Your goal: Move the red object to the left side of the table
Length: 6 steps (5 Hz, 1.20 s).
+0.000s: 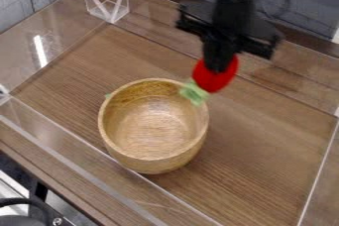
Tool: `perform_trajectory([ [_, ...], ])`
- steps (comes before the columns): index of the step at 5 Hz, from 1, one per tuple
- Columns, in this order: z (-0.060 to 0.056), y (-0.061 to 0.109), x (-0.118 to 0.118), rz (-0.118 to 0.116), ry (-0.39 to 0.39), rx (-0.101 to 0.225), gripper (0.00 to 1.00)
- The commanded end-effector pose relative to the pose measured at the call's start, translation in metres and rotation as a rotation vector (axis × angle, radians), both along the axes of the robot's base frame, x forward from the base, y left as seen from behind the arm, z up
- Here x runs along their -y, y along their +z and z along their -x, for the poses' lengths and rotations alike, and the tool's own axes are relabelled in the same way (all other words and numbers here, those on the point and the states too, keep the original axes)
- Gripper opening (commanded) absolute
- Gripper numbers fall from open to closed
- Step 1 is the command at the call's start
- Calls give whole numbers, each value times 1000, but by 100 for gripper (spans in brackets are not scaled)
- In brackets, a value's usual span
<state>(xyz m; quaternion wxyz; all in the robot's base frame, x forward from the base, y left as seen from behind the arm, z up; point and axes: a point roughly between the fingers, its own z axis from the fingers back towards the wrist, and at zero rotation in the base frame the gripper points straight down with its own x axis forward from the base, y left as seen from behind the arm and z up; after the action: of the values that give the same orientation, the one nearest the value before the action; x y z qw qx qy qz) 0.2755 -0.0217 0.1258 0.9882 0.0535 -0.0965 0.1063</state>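
Observation:
The red object is a small bright-red toy fruit with a light-green stem pointing down-left. It hangs in the air just off the far right rim of the wooden bowl. My gripper points down from above and is shut on the red object's top. The black arm rises behind it out of the picture's top edge. The brown wood-grain table lies below, with low clear walls around it.
A round light-wood bowl stands at the middle front of the table. A clear acrylic wall runs along the left front edge. A small clear stand sits at the far left corner.

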Motion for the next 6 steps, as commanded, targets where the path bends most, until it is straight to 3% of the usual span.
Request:
perform_trajectory([
  [1,1,11,-32,6,27,43,0],
  [3,-5,-5,-95,-2,181,51,0],
  [5,-13,-21,-112,-5,92,55,0],
  [6,-16,-25,-130,-7,88,57,0],
])
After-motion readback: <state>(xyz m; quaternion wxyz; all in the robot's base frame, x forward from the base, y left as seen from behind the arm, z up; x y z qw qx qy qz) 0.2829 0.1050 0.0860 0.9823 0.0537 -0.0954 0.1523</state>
